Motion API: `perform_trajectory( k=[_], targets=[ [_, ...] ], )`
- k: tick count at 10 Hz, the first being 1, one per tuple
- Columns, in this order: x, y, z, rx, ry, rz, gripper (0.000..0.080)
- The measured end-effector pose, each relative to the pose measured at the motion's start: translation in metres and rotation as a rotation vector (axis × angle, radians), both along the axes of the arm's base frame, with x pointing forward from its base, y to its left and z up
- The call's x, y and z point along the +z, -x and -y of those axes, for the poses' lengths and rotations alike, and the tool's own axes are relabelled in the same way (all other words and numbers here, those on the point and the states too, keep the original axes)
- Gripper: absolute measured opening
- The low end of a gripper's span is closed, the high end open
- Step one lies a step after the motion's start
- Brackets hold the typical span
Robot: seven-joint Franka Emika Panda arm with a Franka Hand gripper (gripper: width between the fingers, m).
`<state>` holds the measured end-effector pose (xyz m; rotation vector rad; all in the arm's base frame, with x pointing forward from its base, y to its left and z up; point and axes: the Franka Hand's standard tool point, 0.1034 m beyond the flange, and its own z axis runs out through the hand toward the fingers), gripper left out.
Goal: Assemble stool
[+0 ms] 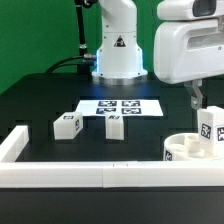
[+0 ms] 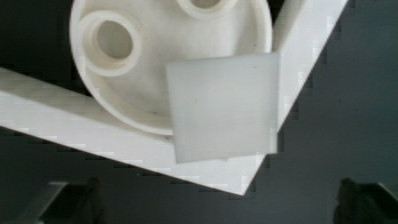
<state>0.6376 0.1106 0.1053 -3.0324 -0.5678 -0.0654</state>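
Tool [image 1: 199, 100] [image 2: 214, 200]: fingers spread wide, gripping nothing, poised over seat.
Seat [image 1: 186, 151] [image 2: 143, 60]: round white disc with sockets, flat on surface [image 1: 40, 100] directly beneath tool, tucked into inner corner of border rail [image 1: 100, 176] [image 2: 71, 125].
Leg 1 [image 1: 208, 128] [image 2: 222, 105]: upright on seat, just below tool, clear of both fingers.
Leg 2 [image 1: 68, 124], leg 3 [image 1: 114, 124]: loose on surface, well apart from tool toward exterior view's left, near marker board [image 1: 121, 106].
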Motion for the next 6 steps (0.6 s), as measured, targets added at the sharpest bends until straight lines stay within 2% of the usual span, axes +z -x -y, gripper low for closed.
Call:
perform_trajectory(
  k=[3,6],
  targets=[
    [-0.03,0.013,-0.002,-0.009,0.021,0.008,0.0649],
    [-0.039,0.01,-0.006,-0.034,0.021,0.01,0.0649]
  ],
)
